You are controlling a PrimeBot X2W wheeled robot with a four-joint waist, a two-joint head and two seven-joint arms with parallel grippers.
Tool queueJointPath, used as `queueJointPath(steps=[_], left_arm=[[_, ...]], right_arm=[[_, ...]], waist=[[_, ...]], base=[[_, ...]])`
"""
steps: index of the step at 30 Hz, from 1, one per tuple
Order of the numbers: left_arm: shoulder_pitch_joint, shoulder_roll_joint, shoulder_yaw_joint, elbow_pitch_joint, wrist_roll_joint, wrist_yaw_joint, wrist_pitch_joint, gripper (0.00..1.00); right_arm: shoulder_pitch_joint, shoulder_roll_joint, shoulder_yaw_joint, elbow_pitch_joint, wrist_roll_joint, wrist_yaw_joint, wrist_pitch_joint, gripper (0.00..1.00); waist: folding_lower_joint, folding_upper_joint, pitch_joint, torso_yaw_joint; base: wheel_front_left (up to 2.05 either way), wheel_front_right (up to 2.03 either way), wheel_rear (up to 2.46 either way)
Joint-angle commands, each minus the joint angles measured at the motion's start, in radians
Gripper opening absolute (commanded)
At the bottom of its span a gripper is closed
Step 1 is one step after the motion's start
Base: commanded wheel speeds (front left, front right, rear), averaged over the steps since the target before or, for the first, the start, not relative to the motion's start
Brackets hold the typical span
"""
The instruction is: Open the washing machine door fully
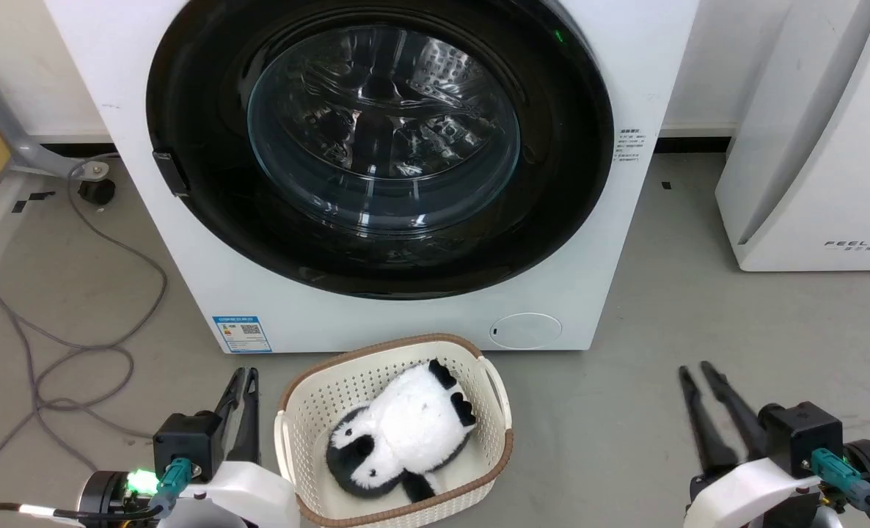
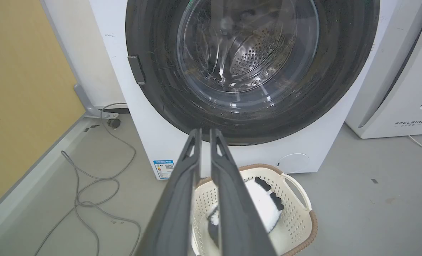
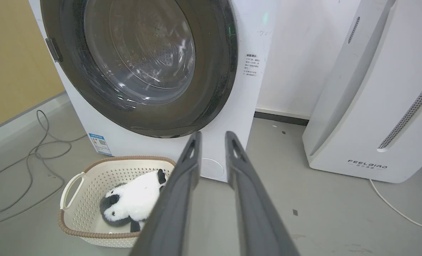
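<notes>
The left tool (image 1: 246,375) sits low on the left side, its two dark fingers (image 2: 180,188) almost closed together and pointing forward. The right tool (image 1: 694,369) sits low on the right side, its fingers a little apart.

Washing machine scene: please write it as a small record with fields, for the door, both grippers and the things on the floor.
door: washing machine door is closed, flush on the washing machine
door tab: dark, on the door's left edge
left gripper: low, left of the basket, jaws nearly together, empty
right gripper: low, on the right, jaws slightly apart, empty
basket: on the floor before the machine, holds a penguin plush
neighbour: white appliance to the machine's right
</notes>
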State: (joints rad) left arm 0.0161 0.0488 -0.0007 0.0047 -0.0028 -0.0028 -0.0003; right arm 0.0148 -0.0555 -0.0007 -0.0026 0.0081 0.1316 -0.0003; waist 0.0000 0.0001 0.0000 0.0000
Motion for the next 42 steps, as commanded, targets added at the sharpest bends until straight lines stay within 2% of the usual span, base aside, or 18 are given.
queueJointPath(steps=[1, 25, 42], left_arm=[[0.000, 0.000, 0.000, 0.000, 0.000, 0.000, -0.001, 1.00], [-0.002, 0.000, -0.030, 0.010, -0.014, -0.003, -0.046, 1.00], [-0.013, 0.000, -0.053, 0.015, -0.024, -0.007, -0.081, 1.00]], right_arm=[[0.000, 0.000, 0.000, 0.000, 0.000, 0.000, 0.000, 1.00], [0.008, -0.009, 0.002, -0.006, 0.058, 0.000, -0.046, 1.00], [-0.034, -0.056, -0.007, 0.001, 0.249, 0.000, -0.050, 1.00]], waist=[[0.0000, -0.0001, 0.000, 0.000], [0.0000, -0.0001, 0.012, 0.002], [0.0000, -0.0001, 0.041, 0.005]], base=[[0.00, 0.00, 0.00], [0.00, 0.00, 0.00], [0.00, 0.00, 0.00]])
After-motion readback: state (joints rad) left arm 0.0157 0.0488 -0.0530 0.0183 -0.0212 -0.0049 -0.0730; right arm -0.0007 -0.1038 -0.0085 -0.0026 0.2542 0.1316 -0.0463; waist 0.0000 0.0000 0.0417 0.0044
